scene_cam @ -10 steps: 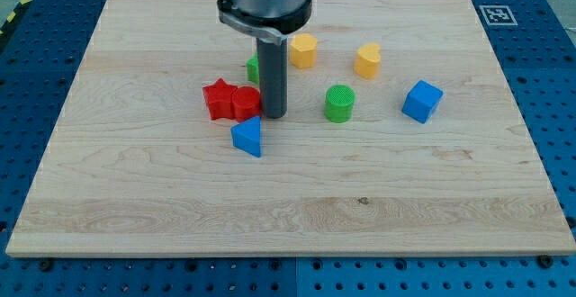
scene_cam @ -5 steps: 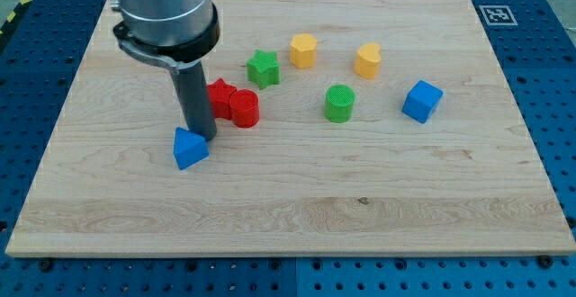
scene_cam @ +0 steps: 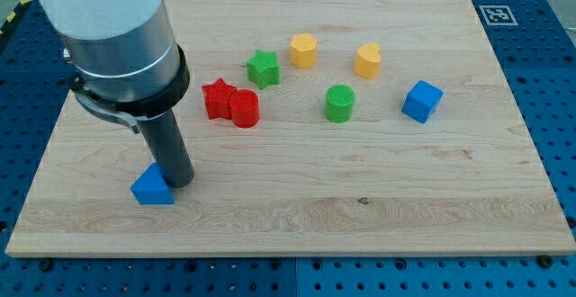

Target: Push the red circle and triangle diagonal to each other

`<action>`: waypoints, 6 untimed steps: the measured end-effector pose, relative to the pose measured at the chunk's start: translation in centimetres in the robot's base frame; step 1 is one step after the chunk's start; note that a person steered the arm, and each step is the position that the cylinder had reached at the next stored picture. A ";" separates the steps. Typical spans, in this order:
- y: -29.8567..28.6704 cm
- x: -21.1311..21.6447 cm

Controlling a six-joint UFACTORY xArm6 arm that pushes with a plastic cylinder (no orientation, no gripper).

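Note:
The red circle [scene_cam: 244, 109] lies left of the board's middle, touching the red star [scene_cam: 217, 98] on its left. The blue triangle [scene_cam: 152, 186] lies near the board's lower left. My tip [scene_cam: 179, 182] stands just right of the blue triangle, touching or nearly touching it, well down and left of the red circle.
A green star [scene_cam: 263, 67], a yellow hexagon [scene_cam: 303, 50], a yellow heart-like block [scene_cam: 367, 60], a green circle [scene_cam: 339, 103] and a blue cube [scene_cam: 421, 101] lie toward the view's top and right. The wooden board [scene_cam: 360, 216] ends close below the blue triangle.
My tip moved from beside the red circle down and to the view's left, pushing the blue triangle with it. The red circle and red star stayed put.

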State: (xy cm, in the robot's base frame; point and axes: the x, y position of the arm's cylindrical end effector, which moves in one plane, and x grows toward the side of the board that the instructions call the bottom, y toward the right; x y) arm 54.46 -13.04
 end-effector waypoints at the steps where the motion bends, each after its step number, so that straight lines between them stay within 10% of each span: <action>1: -0.9 0.0; 6: -3.0 2.6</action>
State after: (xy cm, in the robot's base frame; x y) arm 57.01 -16.02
